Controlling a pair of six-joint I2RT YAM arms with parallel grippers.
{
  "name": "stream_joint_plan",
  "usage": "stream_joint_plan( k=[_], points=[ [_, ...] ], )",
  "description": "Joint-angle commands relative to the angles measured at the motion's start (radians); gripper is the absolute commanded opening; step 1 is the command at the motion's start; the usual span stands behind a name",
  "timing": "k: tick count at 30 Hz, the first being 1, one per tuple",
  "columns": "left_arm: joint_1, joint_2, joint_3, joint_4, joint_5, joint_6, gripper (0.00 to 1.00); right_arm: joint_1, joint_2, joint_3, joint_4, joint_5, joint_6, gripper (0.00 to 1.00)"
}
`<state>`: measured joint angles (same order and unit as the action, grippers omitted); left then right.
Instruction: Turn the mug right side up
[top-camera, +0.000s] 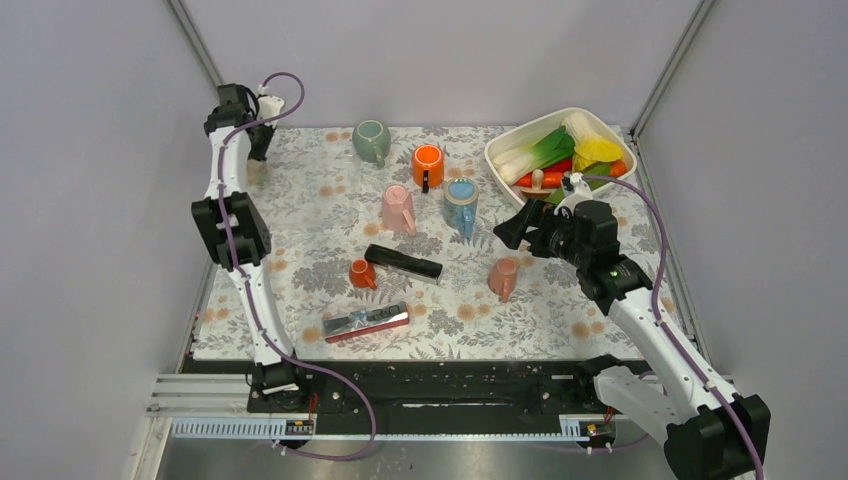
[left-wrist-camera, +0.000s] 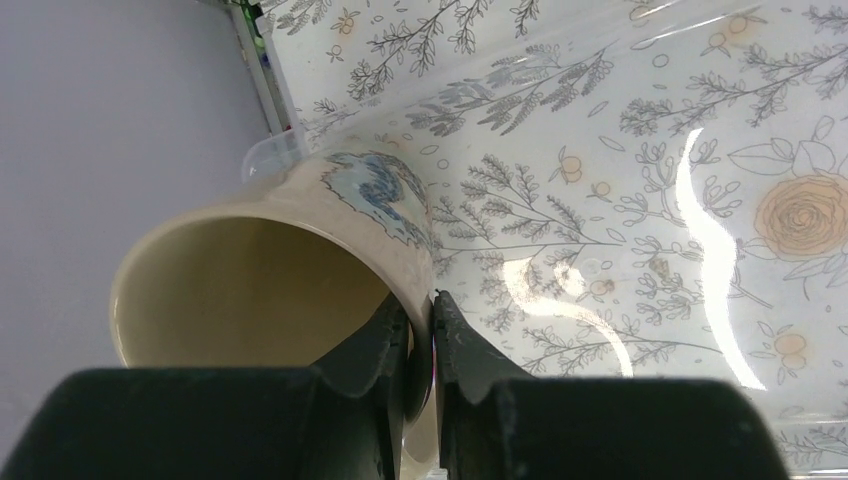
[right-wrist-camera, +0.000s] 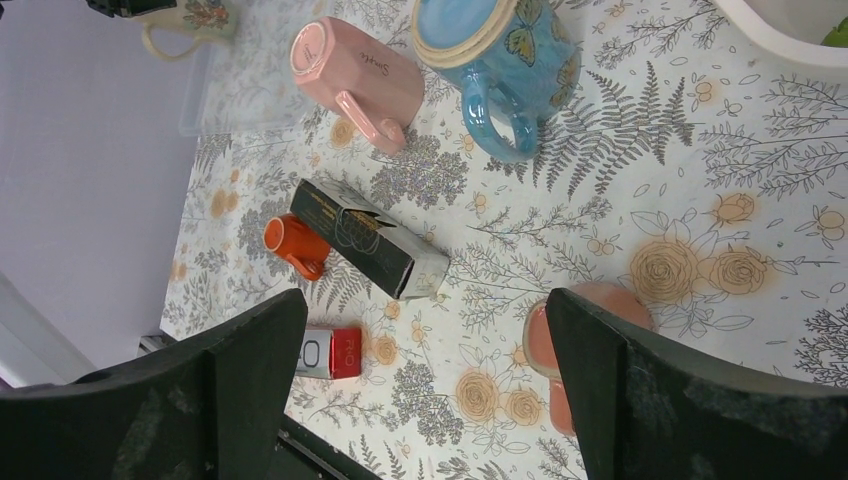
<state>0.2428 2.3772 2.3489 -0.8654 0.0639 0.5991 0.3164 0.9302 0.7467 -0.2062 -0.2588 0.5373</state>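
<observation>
Right gripper wide open over the desk. Peach cup partly hidden behind one finger. Black box lies flat, small orange cup against it. Pink mug standing beside blue mug. Cream mug at desk edge.

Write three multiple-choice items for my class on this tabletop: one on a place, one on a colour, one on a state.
1. Where on the table does the white dish sit?
A) far right corner
B) near left corner
C) centre

2. What colour is the butterfly mug?
A) green
B) blue
C) pink

3. How is the left gripper?
A) wide open
B) out of view
C) shut on the rim of the cream mug

Answers:
1 A: the top view shows the dish in the far right corner.
2 B: the right wrist view shows its blue glaze.
3 C: the left wrist view shows the fingers pinching the mug's wall.
</observation>
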Motion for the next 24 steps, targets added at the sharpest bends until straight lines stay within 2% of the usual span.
stream_joint_plan(
  k=[1,5,10,18,20,24],
  points=[
    [0.021,-0.012,0.083,0.11,0.002,0.011,0.0,0.007,-0.022,0.011,0.003,0.022,-0.019,1.0],
    [0.029,-0.01,0.082,0.118,0.02,0.002,0.21,0.007,-0.027,0.013,-0.002,0.022,-0.02,0.99],
    [0.034,0.001,0.081,0.129,0.018,0.001,0.33,0.007,-0.032,0.014,-0.01,0.021,-0.022,1.0],
    [0.039,0.005,0.069,0.148,0.015,-0.013,0.47,0.007,-0.05,0.013,-0.026,0.024,-0.032,0.99],
    [0.038,-0.018,0.046,0.149,0.032,-0.021,0.57,0.007,-0.051,0.015,-0.029,0.029,-0.036,1.0],
    [0.03,-0.12,-0.025,0.178,0.061,-0.018,0.82,0.007,-0.044,0.017,-0.031,0.028,-0.036,0.99]
  ],
)
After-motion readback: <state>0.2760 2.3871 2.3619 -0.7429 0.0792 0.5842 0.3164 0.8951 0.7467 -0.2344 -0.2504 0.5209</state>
